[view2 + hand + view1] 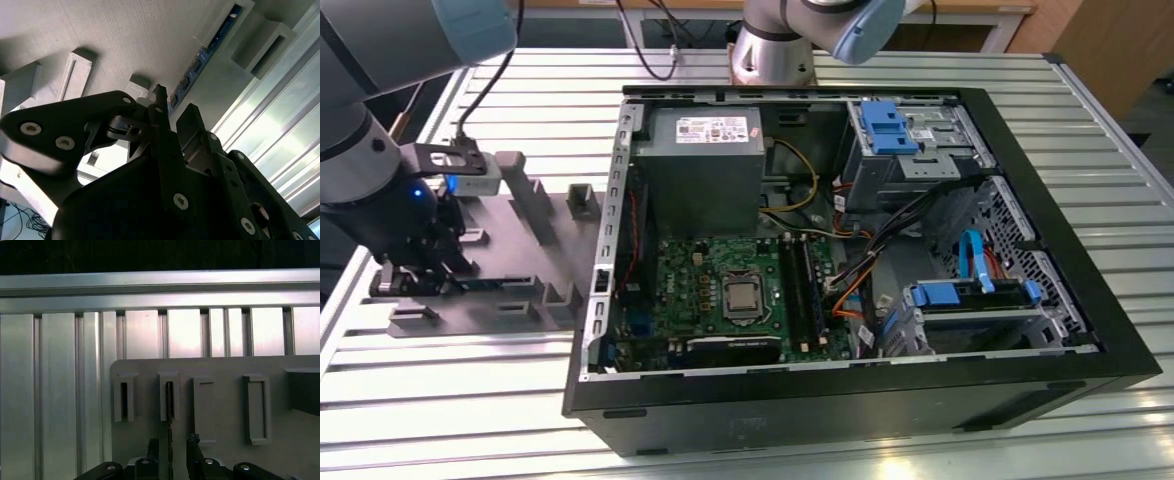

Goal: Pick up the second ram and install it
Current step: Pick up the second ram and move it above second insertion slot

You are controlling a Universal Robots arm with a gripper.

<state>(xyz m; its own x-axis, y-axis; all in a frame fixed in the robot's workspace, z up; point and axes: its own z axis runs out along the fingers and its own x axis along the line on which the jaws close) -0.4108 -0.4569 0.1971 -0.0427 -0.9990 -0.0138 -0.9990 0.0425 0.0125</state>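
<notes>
Fingers (152,446) of the gripper (171,442) stand part-open, one on each side of the second ram (169,412), with a sliver of light on both sides, so they have hold of nothing yet. In the first wrist view the stick is seen edge-on, a thin dark line running from a slotted block down into the gap between the fingertips. It stands on its long edge in the grey fixture plate (227,405), probably so that both flat faces are free for a pinch from above. In the second wrist view the ram (202,56) shows as a bluish strip held between raised blocks, one end near the fingertips. The exterior view puts the gripper (416,275) low over that plate on the slatted worktop (454,400), well apart from the open computer case (854,400) and the long black slots (797,290) on its motherboard (720,290). The stick's lower edge is sunk in the blocks, its chips and label cannot be made out edge-on, and whether a pad already brushes it is hard to say.
</notes>
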